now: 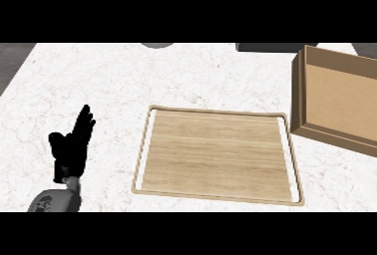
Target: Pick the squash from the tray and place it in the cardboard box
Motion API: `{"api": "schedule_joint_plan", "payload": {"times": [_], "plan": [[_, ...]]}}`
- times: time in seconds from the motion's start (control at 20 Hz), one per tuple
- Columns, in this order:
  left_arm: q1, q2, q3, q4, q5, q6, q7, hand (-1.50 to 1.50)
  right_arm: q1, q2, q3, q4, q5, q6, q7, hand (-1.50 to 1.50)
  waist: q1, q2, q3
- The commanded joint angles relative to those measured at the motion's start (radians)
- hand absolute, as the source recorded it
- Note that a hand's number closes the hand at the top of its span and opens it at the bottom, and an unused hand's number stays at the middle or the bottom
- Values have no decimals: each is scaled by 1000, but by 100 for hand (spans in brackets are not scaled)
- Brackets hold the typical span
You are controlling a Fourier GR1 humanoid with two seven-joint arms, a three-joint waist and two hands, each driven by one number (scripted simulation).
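A flat wooden tray with a raised rim lies in the middle of the marble counter, and nothing shows on it. An open cardboard box stands at the right, its inside partly cut off by the view's edge. No squash shows anywhere in the head view. My left hand rests at the lower left, fingers straight and pointing up, well left of the tray. My right hand is out of view.
A grey round object and a dark object peek in at the counter's far edge. The counter's left edge runs diagonally at the upper left, with dark floor beyond.
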Motion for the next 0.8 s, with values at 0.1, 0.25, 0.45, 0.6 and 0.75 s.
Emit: {"api": "schedule_joint_plan", "payload": {"times": [0.1, 0.25, 0.45, 0.6, 0.75], "plan": [[-17, 4, 9, 29, -2, -18, -18, 0, -159, 73, 124, 325, 227, -146, -153, 150, 9, 5, 0], [-40, 21, 9, -28, -6, -10, 72, 0, -267, 146, 105, 490, 187, -118, -131, 150, 3, 1, 1], [-25, -3, 0, -20, -22, 9, 39, 0, -333, 156, 67, 721, 157, -64, -238, -150, 11, 5, 2], [-4, -11, -12, -39, -13, -15, 23, 0, -431, 176, 50, 840, 144, -29, -297, -150, 26, 8, 2], [36, -33, -4, 17, -20, -4, -59, 0, -443, 188, -12, 881, 78, -1, -395, -150, 11, 6, 2]]}}
